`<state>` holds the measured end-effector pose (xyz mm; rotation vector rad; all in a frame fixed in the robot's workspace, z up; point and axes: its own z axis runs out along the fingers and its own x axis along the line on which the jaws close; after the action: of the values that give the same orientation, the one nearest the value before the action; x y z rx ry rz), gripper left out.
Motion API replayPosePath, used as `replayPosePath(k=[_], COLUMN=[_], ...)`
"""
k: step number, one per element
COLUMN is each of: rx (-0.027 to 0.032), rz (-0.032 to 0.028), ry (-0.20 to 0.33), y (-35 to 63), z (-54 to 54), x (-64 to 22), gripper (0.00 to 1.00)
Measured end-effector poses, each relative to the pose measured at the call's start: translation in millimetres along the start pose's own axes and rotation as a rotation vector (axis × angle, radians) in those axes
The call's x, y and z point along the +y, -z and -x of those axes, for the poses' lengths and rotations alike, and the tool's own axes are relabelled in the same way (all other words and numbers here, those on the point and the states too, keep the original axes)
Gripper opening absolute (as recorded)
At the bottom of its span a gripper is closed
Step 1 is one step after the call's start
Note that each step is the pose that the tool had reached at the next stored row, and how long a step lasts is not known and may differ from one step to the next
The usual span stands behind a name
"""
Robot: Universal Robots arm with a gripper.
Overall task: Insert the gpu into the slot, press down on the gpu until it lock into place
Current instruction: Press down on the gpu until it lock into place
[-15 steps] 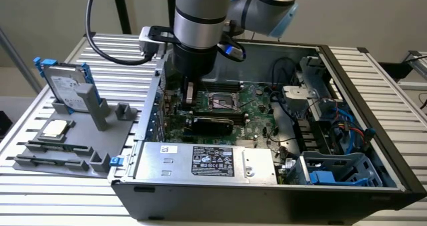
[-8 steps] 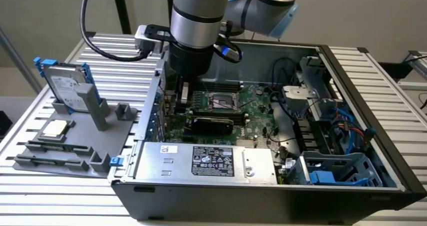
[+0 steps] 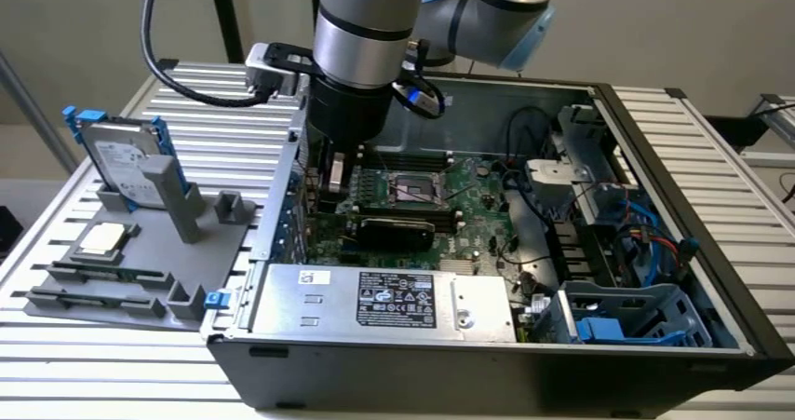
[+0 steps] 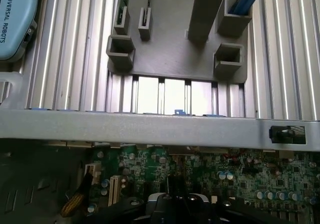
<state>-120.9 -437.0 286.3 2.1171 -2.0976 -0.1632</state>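
Observation:
The gpu [image 3: 387,230] is a flat black card lying lengthwise across the green motherboard [image 3: 478,182], inside the open computer case. The slot is hidden; only a bit of dark blue strip shows at the card's left end. My gripper [image 3: 330,185] reaches down from the arm into the case, close to the wall on the exterior view's left, at the card's left end. Whether it touches the card I cannot tell. In the wrist view the gripper [image 4: 175,206] is shut, hanging low over the green motherboard [image 4: 250,174] with nothing visibly between its fingers.
A silver labelled power-supply box [image 3: 385,299] fills the case's near side. The CPU socket [image 3: 416,187] sits behind the card. Cables and a blue drive cage [image 3: 621,318] crowd the exterior view's right. Outside the case wall [image 4: 150,124], a grey fixture tray [image 3: 137,252] holds a hard drive [image 3: 125,155].

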Motion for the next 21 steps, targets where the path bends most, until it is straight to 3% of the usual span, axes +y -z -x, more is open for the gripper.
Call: replayPosePath(k=[8,16,21], rx=[0.0116,0.0157,0.0162], rz=[0.0135,0.0458,0.0546], ry=[-0.001,0.0,0.001], y=[5.5,8.2,8.1], z=[-0.1,-0.2,-0.1], x=[1.3,3.9,5.1], gripper=[0.11,0.11,0.11])
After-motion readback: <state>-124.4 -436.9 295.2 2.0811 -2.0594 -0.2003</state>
